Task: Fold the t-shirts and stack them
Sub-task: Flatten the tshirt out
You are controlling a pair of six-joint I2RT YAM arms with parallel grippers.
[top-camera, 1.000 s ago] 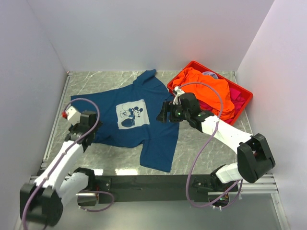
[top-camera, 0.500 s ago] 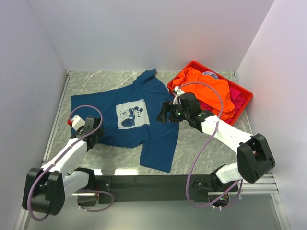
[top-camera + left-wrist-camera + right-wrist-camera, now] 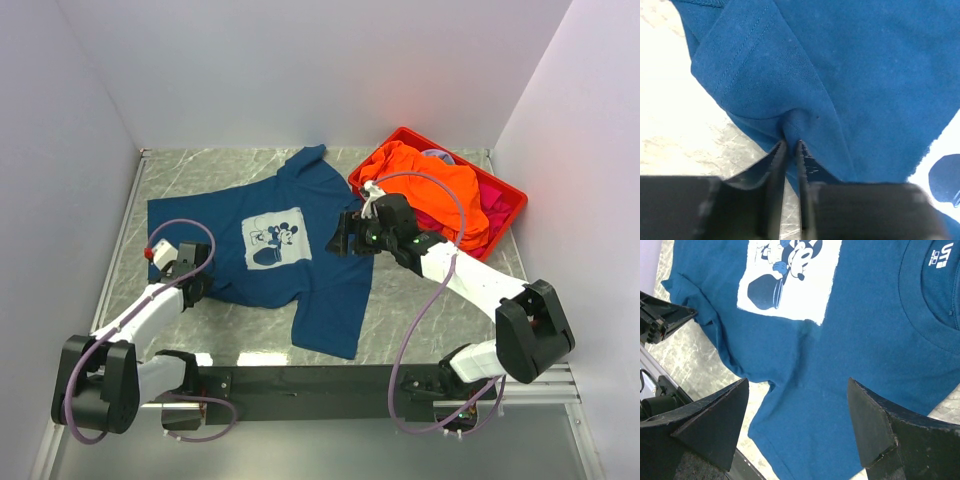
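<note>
Navy shirt [image 3: 330,290] lay unfolded; left gripper [image 3: 791,145] pinched it, right gripper [image 3: 797,385] gaped above. Orange shirt [image 3: 430,185] sat in crate [image 3: 404,131].

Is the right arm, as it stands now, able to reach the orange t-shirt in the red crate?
Probably yes. The right gripper hangs open and empty over the blue t-shirt, and the orange t-shirt lies on top in the red crate beside that arm, uncovered.

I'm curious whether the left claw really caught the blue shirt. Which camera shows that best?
Left wrist: the left gripper pinches a fold of the blue shirt close up. The top view shows it small at the shirt's edge; the right wrist only glimpses it.
</note>
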